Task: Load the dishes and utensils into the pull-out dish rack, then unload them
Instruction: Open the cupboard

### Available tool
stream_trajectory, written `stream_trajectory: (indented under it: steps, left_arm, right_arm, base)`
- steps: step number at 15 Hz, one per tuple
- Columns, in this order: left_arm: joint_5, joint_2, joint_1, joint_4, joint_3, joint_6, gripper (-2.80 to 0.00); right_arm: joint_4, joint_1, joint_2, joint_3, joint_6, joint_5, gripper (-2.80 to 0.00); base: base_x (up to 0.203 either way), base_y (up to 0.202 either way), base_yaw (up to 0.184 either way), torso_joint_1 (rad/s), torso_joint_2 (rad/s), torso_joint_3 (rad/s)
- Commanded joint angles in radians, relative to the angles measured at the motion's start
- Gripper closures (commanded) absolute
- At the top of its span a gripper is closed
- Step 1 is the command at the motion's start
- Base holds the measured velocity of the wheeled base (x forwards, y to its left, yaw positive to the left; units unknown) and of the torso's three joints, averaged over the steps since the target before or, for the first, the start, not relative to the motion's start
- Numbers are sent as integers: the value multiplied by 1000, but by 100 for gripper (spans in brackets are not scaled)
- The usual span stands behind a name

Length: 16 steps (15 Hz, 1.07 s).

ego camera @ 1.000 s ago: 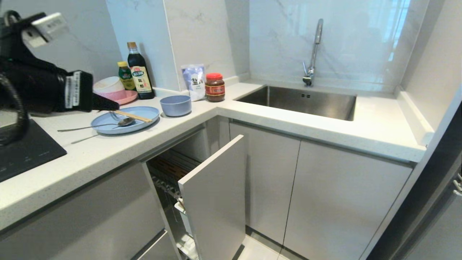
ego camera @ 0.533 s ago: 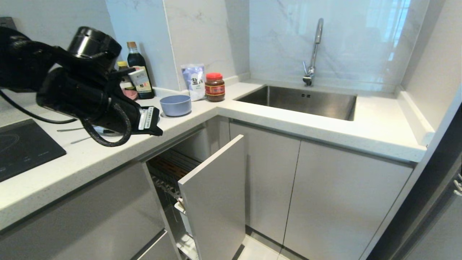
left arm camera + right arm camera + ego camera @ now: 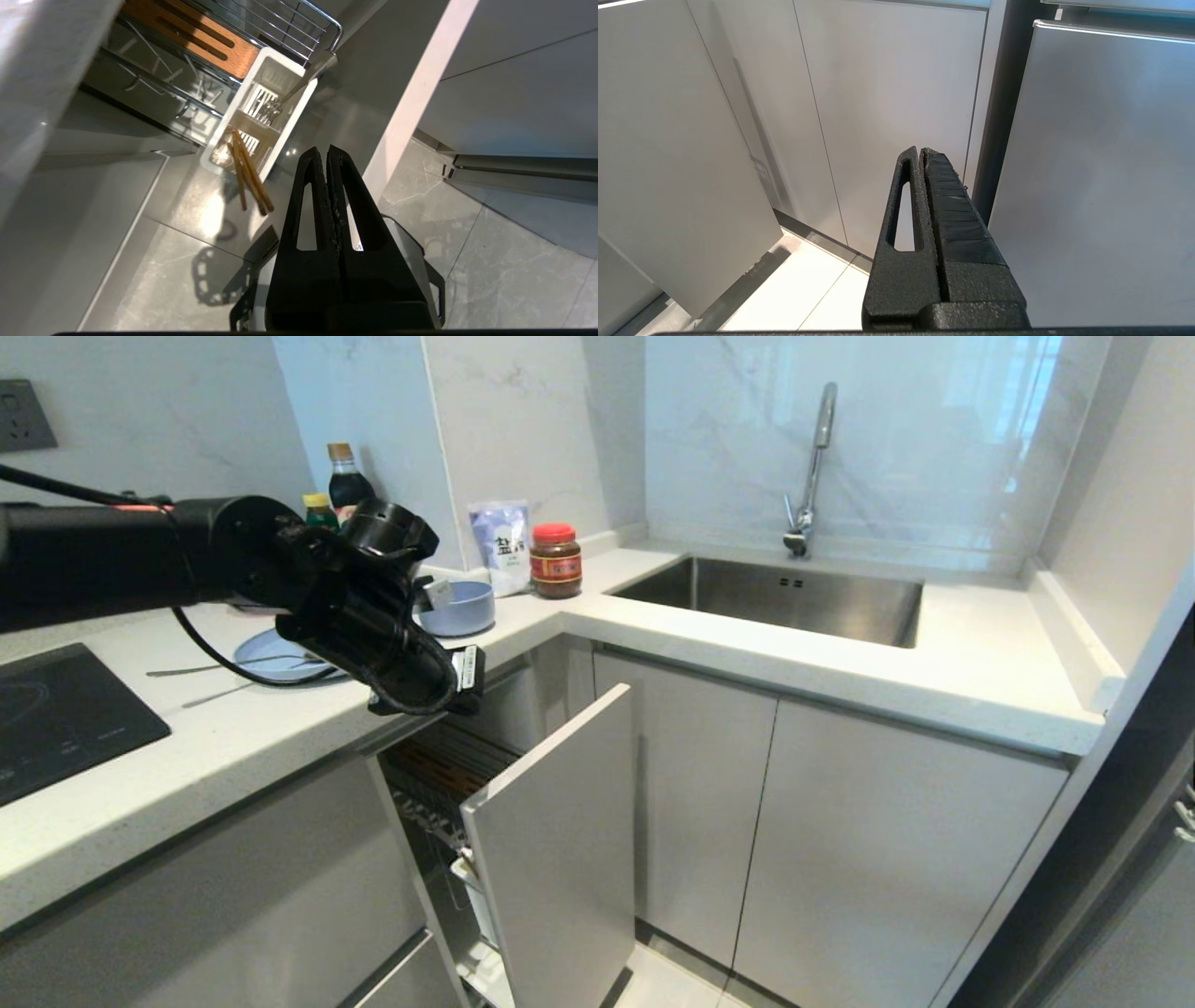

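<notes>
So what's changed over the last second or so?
The left hand, shut and holding nothing, swung from over the blue plate across to the counter's edge and tipped down, so it now points into the pull-out rack. Nothing was picked up or let go. The plate, the blue bowl and the open rack kept their places, and the right hand hangs shut by the cabinet fronts.

The arm (image 3: 364,607) covers most of the blue plate (image 3: 257,653) behind it; the rack (image 3: 439,775) below the pincer (image 3: 325,154) is half hidden by its cabinet front (image 3: 560,840).
</notes>
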Motion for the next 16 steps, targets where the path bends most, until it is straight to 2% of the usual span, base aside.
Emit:
stream_trajectory:
  steps: [1,8,16]
  left_arm:
    - [1,63,-6,3,-24,-11,0]
    - [1,121,-44,2,-29,-34,0]
    - [3,135,-132,5,-25,-118,0]
  right_arm:
    - [0,0,-2,2,0,0,0]
    - [0,0,-4,2,0,0,0]
    - [0,0,-2,2,0,0,0]
  base:
    - [0,0,0,0,0,0]
    - [0,0,0,0,0,0]
    - [0,0,0,0,0,0]
